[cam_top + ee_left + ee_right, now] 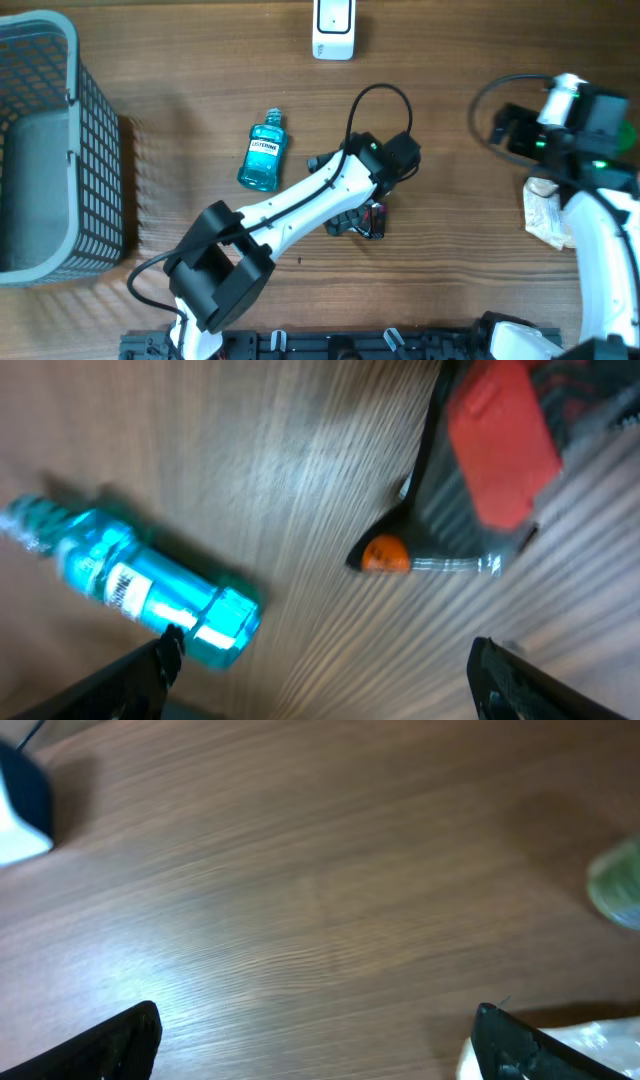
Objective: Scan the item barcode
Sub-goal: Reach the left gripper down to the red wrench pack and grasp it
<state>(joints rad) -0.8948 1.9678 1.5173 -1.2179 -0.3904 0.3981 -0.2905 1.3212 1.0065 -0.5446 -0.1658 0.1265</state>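
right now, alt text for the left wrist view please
A blue mouthwash bottle lies on its side at left on the wood table, with a dark packet bearing a red label at upper right. The open left gripper frames the bottom edge, holding nothing.

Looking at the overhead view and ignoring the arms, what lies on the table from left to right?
grey mesh basket → blue mouthwash bottle → white scanner → crumpled white bag
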